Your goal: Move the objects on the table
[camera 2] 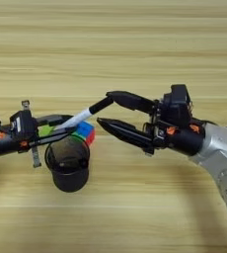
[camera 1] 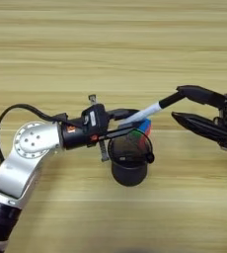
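The black mesh cup (camera 2: 67,169) stands at the desk's (camera 2: 113,49) centre; its contents are unclear. At its 12 o'clock, the left gripper (camera 1: 128,123), jaws narrow, holds the marker (camera 2: 86,114) over the puzzle cube (camera 2: 85,132). The right gripper (camera 2: 105,107), jaws wide, touches the marker's cap.

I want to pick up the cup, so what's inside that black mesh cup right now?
The cup looks empty as far as its dark inside shows; its bottom is too dark to tell. The cube sits behind its rim, with the left gripper holding the marker over it.
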`<action>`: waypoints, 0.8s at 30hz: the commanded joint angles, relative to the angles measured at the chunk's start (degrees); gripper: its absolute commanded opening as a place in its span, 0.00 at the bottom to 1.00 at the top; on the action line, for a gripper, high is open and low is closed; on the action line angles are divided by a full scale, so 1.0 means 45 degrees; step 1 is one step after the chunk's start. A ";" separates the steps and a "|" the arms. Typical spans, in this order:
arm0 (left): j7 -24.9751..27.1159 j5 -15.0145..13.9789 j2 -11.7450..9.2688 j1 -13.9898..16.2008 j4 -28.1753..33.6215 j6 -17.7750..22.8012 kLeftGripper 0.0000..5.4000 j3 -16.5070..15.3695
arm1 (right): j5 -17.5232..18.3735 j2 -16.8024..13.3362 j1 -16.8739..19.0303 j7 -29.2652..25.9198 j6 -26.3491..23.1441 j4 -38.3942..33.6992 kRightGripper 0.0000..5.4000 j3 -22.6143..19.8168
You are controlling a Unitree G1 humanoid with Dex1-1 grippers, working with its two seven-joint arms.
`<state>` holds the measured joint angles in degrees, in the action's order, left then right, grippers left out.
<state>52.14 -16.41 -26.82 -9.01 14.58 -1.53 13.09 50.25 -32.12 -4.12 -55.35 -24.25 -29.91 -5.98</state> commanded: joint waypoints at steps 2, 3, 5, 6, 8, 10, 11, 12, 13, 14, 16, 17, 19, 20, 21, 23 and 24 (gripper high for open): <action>-0.0373 -0.0192 -0.0054 0.0063 0.0122 0.0381 0.13 -0.0604 | 0.0192 0.0417 -0.0083 0.0386 0.0318 0.0099 0.72 -0.0390; -0.0424 -0.0167 -0.0059 0.0107 0.0102 0.0386 0.13 -0.0682 | 0.0215 0.0529 -0.0084 0.0474 0.0388 0.0175 0.73 -0.0460; -0.0522 -0.0161 -0.0069 0.0188 0.0054 0.0405 0.13 -0.0819 | 0.0153 0.0737 -0.0101 0.0669 0.0600 0.0330 0.76 -0.0552; -0.0578 -0.0162 -0.0074 0.0233 0.0040 0.0421 0.13 -0.0902 | 0.0081 0.0844 -0.0109 0.0789 0.0673 0.0412 0.78 -0.0569; -0.0635 -0.0223 -0.0090 0.0323 0.0055 0.0486 0.13 -0.1069 | -0.0098 0.1030 -0.0122 0.1017 0.0827 0.0542 0.82 -0.0543; -0.0750 -0.0332 -0.0128 0.0463 0.0122 0.0629 0.13 -0.1317 | -0.0506 0.1405 -0.0220 0.1686 0.1040 0.0817 0.86 -0.0458; -0.0771 -0.0416 -0.0163 0.0542 0.0170 0.0701 0.13 -0.1428 | -0.0958 0.1575 -0.0273 0.1994 0.1341 0.0962 0.87 -0.0367; -0.0788 -0.0509 -0.0194 0.0615 0.0221 0.0793 0.13 -0.1520 | -0.1354 0.1767 -0.0318 0.2292 0.1609 0.1087 0.88 -0.0309; -0.0806 -0.0589 -0.0223 0.0680 0.0266 0.0901 0.13 -0.1599 | -0.1726 0.1993 -0.0378 0.2653 0.1859 0.1237 0.90 -0.0285; -0.0820 -0.0636 -0.0255 0.0729 0.0294 0.0999 0.13 -0.1662 | -0.2082 0.2193 -0.0441 0.2975 0.2108 0.1393 0.91 -0.0271; -0.0855 -0.0661 -0.0325 0.0790 0.0284 0.1188 0.13 -0.1765 | -0.2615 0.2545 -0.0550 0.3503 0.2476 0.1699 0.96 -0.0227; -0.0863 -0.0645 -0.0359 0.0802 0.0256 0.1259 0.13 -0.1803 | -0.2886 0.2708 -0.0580 0.3736 0.2679 0.1821 0.98 -0.0194; -0.0842 -0.0596 -0.0412 0.0807 0.0218 0.1331 0.13 -0.1854 | -0.3568 0.3005 -0.0619 0.4196 0.3164 0.2049 1.00 -0.0072; -0.0821 -0.0572 -0.0433 0.0808 0.0214 0.1354 0.13 -0.1870 | -0.3892 0.3143 -0.0628 0.4386 0.3397 0.2155 1.00 -0.0005; -0.0808 -0.0551 -0.0455 0.0809 0.0215 0.1380 0.13 -0.1883 | -0.4138 0.3291 -0.0633 0.4592 0.3594 0.2280 1.00 0.0032; -0.0777 -0.0533 -0.0493 0.0814 0.0213 0.1422 0.13 -0.1921 | -0.4788 0.3534 -0.0650 0.5000 0.4120 0.2588 1.00 0.0092; -0.0767 -0.0519 -0.0525 0.0817 0.0215 0.1454 0.13 -0.1938 | -0.5096 0.3687 -0.0687 0.5302 0.4387 0.2800 1.00 0.0032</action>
<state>48.50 -18.55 -28.13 -5.38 15.17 4.13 4.88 30.47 -16.92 -6.24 -33.95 -7.06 -19.17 -5.80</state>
